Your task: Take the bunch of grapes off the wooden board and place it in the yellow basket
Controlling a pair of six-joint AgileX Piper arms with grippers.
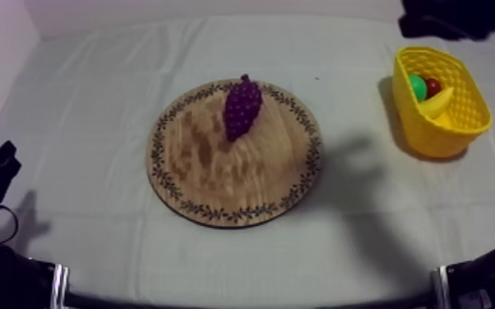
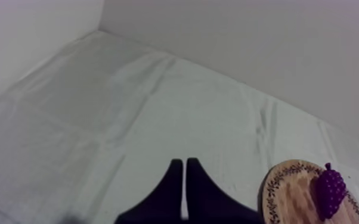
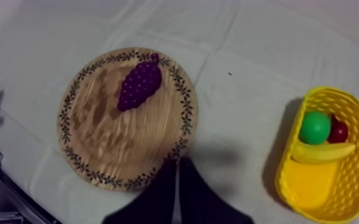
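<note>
- Right pincer: two black fingers pressed together into a narrow wedge, pinching nothing. It hangs high over the cloth, with the board to one side and the basket to the other.
- Left pincer: also pressed together and empty, low over bare cloth. The board is off to one side of it and well apart.
- Bunch of grapes: purple, lying on its side on the wooden board. It is below and ahead of the right pincer, on the part of the board farther from it, with the stem end pointing away. Nothing touches it.
- Yellow basket: on the opposite side of the right pincer from the grapes, well apart from the board. It holds a banana, a small red fruit and a round green fruit. The end nearer the pincer looks free.
- Stage, as judged: the grasp has not begun, and the right arm seems the better placed for it.
- Risk, fingers left together: coming down unspread, they would only push the bunch across the board.
- Risk, grip on the narrow end: the bumpy, tapering bunch could swing or slip out during the carry.
- Risk, coming down too far: the tips could strike the board and shift it.
- Risk, release over the crowded end: the grapes could land on the banana and roll over the rim.
</note>
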